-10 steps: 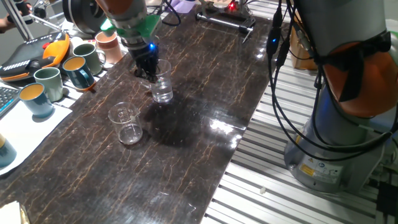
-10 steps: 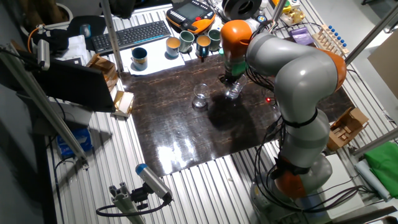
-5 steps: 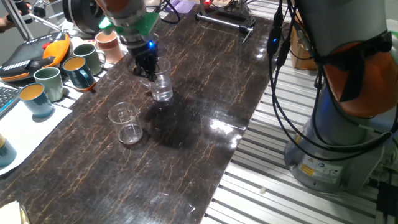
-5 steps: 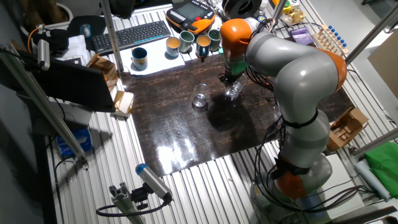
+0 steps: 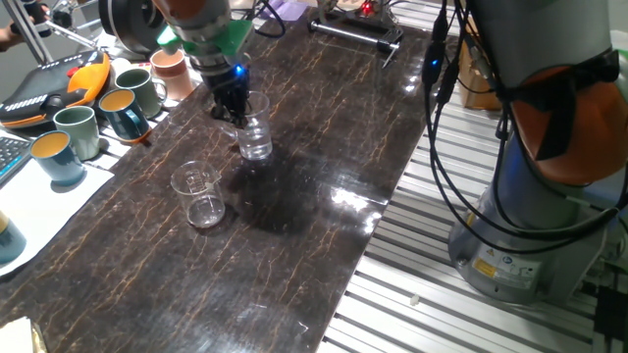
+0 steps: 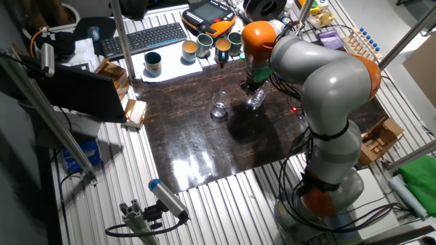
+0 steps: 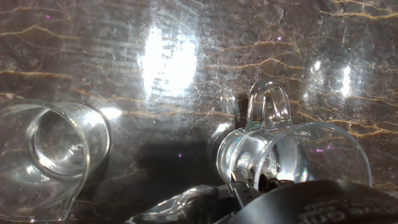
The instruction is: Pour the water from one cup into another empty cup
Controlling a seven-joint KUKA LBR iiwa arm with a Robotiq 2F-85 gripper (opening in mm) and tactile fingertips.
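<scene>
while upright, pincer (image 5: 234, 110) grips the cup (image 5: 255, 139).

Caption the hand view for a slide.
Pincer at the rim of one clear cup; second glass apart on dark marble table.

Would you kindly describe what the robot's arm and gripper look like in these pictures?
The arm has smooth grey rounded links with orange joint bands. Black cables hang beside its base. The gripper is black, with a green housing above it and a small blue light on its body.
</scene>
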